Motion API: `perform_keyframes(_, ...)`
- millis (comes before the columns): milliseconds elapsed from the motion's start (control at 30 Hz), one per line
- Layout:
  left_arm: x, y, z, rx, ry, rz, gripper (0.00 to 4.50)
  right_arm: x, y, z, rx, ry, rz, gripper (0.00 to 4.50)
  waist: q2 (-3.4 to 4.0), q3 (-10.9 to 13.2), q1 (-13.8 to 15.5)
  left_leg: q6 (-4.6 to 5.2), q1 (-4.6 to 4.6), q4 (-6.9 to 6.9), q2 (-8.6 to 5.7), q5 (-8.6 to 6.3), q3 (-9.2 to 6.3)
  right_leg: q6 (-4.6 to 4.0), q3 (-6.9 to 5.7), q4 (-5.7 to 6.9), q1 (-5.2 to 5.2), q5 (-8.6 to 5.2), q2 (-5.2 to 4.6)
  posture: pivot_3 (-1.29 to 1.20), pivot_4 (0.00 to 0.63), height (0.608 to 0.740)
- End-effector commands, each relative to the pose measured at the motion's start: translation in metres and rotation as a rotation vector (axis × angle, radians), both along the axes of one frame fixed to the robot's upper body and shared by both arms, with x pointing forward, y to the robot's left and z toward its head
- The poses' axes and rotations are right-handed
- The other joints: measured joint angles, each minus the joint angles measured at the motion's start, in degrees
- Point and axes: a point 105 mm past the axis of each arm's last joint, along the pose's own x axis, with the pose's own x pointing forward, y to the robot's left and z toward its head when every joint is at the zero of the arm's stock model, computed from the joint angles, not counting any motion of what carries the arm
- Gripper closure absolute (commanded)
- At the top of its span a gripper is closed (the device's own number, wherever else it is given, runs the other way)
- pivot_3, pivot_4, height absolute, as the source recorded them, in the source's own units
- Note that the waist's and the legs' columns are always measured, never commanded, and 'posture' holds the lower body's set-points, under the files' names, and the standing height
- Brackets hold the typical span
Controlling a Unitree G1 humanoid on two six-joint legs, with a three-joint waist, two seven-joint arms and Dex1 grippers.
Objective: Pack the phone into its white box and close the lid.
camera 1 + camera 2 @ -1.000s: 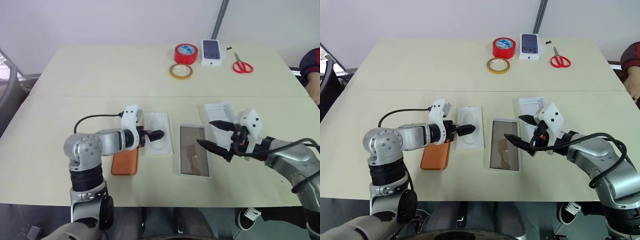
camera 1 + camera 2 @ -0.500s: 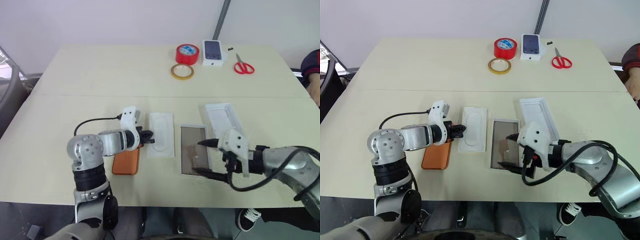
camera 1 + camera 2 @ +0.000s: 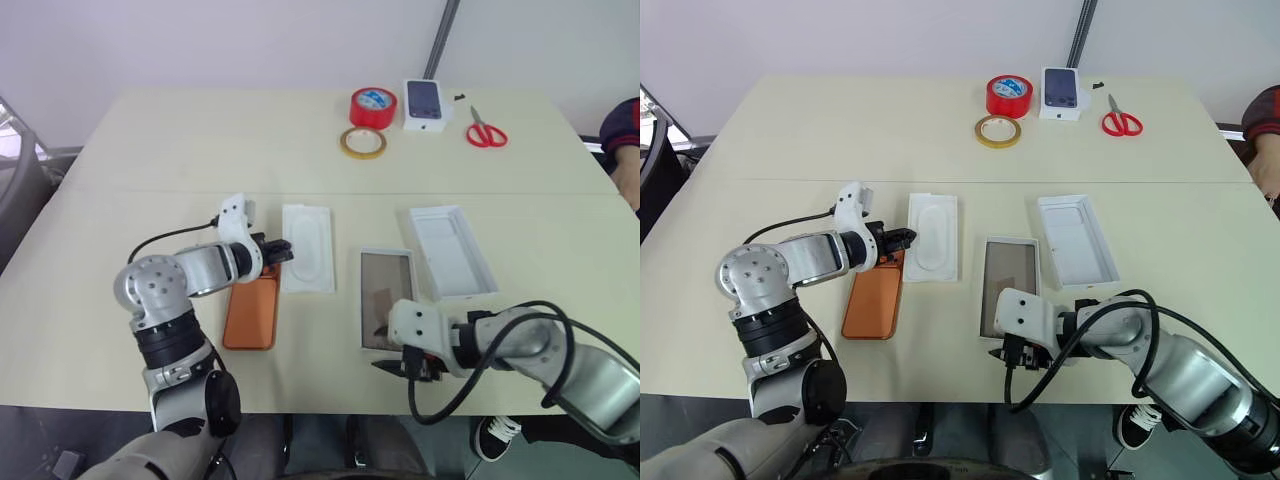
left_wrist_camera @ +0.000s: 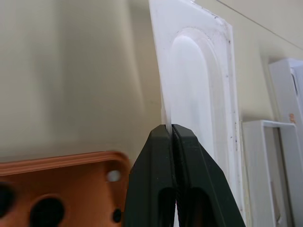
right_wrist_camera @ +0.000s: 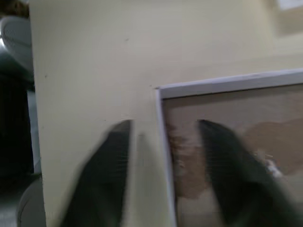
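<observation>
Orange phone (image 3: 251, 315): 1; white box (image 3: 387, 300): 1; lid (image 3: 452, 251): apparently 1.

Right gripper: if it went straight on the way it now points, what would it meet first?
Probably the near rim of the shallow white cardboard box with the brownish floor. The right gripper has one black finger outside the side rim and one over the floor, so it straddles that edge; depth is unclear.

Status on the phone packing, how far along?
Done: nothing packed. The phone lies on the table beside the empty white box; the lid lies open side up next to it. In hand: the left gripper is shut on the edge of the white insert; the right gripper straddles the box's side wall, fingers apart. Left: phone in, lid on.
</observation>
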Motion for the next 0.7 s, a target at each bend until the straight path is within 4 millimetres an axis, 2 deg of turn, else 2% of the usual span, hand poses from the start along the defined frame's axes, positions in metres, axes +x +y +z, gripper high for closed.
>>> perform_keyframes(33, 0.0, -0.001, 0.013, -0.022, -0.046, -0.024, 4.5, 0.006, 0.001, 0.004, -0.011, -0.05, 0.019, 4.48, 0.0, 0.0, -0.02, -0.01, 0.0, 0.0, -0.01, 0.0, 0.0, 0.0, 0.0, 0.0, 0.0, 0.0, -0.02, 0.0, 0.15, 0.74)
perform_keyframes(233, 0.004, 0.011, 0.023, -0.065, -0.074, 0.025, 4.5, 0.021, 0.007, 0.013, 0.011, -0.118, 0.039, 4.48, 0.0, 0.0, -0.16, -0.03, 0.0, -0.01, 0.0, 0.01, -0.01, 0.0, -0.01, 0.0, -0.01, 0.0, -0.01, 0.0, 0.15, 0.74)
perform_keyframes(500, 0.012, 0.026, 0.042, -0.101, -0.114, 0.068, 4.5, 0.052, 0.047, 0.015, 0.045, -0.202, 0.146, 4.48, -0.06, 0.03, -0.37, -0.14, 0.02, -0.07, 0.01, 0.07, -0.02, 0.0, -0.02, 0.02, -0.06, 0.0, 0.01, 0.0, 0.15, 0.74)
perform_keyframes(633, 0.013, 0.025, 0.043, -0.105, -0.117, 0.067, 4.5, 0.059, 0.055, 0.012, 0.048, -0.212, 0.167, 4.48, -0.12, 0.03, -0.06, -0.15, -0.02, -0.03, -0.01, 0.08, -0.03, 0.0, -0.04, 0.02, -0.08, 0.0, -0.05, 0.0, 0.15, 0.74)
perform_keyframes(700, 0.012, 0.022, 0.042, -0.107, -0.116, 0.059, 4.5, 0.059, 0.061, 0.018, 0.094, -0.204, 0.178, 3.91, -0.13, 0.03, -0.1, -0.15, -0.02, -0.01, -0.02, 0.08, -0.03, 0.01, -0.04, 0.02, -0.07, 0.0, -0.07, 0.0, 0.15, 0.74)
